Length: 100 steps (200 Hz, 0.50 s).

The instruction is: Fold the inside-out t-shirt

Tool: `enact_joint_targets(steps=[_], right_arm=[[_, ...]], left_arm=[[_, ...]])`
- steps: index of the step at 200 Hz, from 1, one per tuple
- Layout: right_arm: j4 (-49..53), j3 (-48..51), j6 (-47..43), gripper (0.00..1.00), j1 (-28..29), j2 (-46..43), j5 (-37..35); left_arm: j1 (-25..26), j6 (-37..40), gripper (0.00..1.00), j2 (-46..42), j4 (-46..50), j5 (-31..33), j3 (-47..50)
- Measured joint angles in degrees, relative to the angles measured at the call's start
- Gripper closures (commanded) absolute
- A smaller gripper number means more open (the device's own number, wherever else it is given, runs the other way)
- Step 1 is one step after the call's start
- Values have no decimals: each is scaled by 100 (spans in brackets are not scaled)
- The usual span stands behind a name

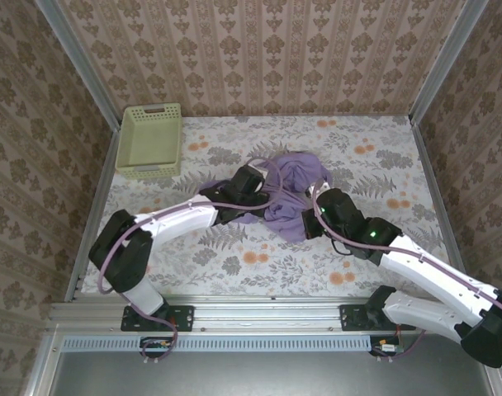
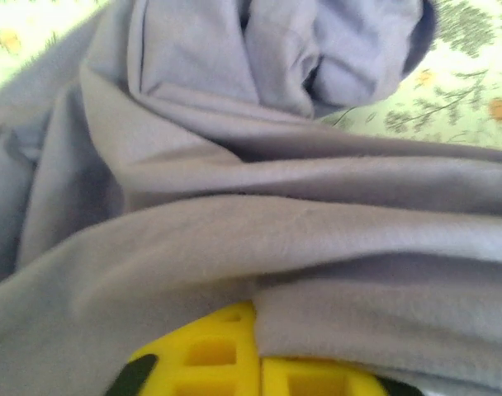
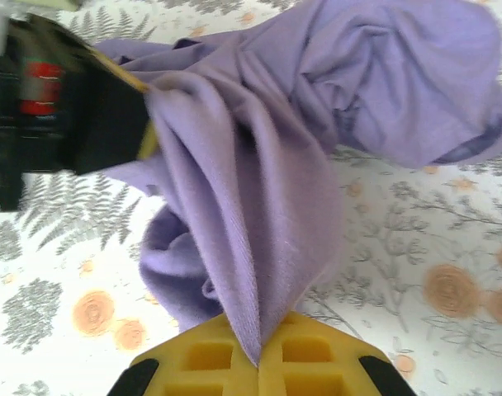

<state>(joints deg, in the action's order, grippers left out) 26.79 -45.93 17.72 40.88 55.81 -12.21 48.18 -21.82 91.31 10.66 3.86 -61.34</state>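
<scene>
From above, the lavender t-shirt [image 1: 294, 183] lies in a crumpled heap near the middle of the flower-printed counter [image 1: 383, 165], with no fold made in it. The left arm [image 1: 177, 221] reaches in from the near left and the left jaws are buried in the heap's left edge. The right arm [image 1: 400, 256] comes from the near right and the right jaws meet the heap's near right edge. A pale green basket [image 1: 150, 140] stands in the far left corner, well apart from the cloth.

At the left wrist, the t-shirt [image 2: 276, 206] drapes in thick soft ridges, with a patch of counter [image 2: 457, 91] at the far right. The left jaws are clamped on a fold of it: the cloth runs down between the yellow pads [image 2: 210, 355] and hides their tips.

At the right wrist, the right jaws are closed on a pinched point of the t-shirt [image 3: 317, 115], which rises like a tent from between the yellow pads [image 3: 201, 363]. The cloth stretches across to the left jaws, dark with a yellow finger [image 3: 145, 142], above the counter [image 3: 400, 264].

The task looks to be at its start. Both grips are taken, but the shirt is bunched, with no sleeve or hem laid flat, and I cannot tell which side faces out. Spreading it and all the folding are left
</scene>
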Motion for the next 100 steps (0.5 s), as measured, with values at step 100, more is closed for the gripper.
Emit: enact_joint_targets(steps=[100], right_arm=[[-133, -654, -20, 100, -728, 1211, -310]], left_arm=[[20, 92, 100, -1919, -157, -802, 925]])
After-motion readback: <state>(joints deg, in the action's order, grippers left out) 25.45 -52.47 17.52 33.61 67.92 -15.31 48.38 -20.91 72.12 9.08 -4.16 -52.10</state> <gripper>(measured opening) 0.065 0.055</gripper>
